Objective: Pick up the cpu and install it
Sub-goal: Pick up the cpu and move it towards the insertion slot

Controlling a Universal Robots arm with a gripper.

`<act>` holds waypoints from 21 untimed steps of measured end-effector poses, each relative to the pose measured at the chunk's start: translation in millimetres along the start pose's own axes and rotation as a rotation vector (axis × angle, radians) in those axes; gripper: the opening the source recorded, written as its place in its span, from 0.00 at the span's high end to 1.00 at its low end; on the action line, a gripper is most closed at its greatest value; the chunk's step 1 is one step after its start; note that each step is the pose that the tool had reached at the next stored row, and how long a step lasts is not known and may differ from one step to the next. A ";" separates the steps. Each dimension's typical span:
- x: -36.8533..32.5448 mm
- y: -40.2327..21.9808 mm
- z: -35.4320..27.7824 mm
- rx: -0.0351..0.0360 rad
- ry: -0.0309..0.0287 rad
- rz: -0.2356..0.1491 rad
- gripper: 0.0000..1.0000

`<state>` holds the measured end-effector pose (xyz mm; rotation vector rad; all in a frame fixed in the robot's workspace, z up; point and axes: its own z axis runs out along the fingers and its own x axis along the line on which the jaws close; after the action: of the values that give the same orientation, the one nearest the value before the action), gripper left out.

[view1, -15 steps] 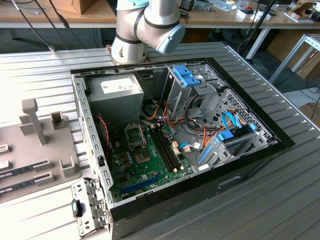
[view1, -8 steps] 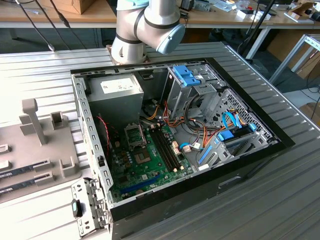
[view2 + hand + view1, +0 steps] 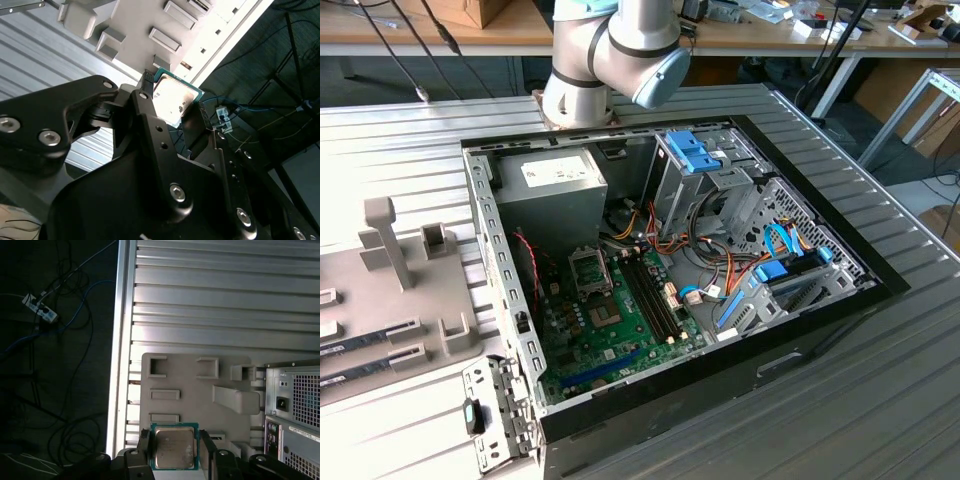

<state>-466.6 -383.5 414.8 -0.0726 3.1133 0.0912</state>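
Silver-topped and green-edged, the cpu [image 3: 174, 445] is pinched by two edges in our hand [image 3: 174, 454], above the grey tray [image 3: 200, 405]. We fear so slim a hold lets it twist or drop.

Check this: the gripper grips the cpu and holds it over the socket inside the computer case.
Wrong place. The gripper grips the cpu, but holds it over the grey tray on the ribbed table, outside the computer case; the first wrist view shows it.
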 end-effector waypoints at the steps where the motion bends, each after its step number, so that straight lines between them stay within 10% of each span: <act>1: 0.0 0.0 0.0 0.0000 0.0000 0.000 0.53; 21: -18.4 -0.9 0.4 0.0000 0.0000 0.000 0.53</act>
<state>-448.1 -383.5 414.9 -0.0725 3.1134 0.0912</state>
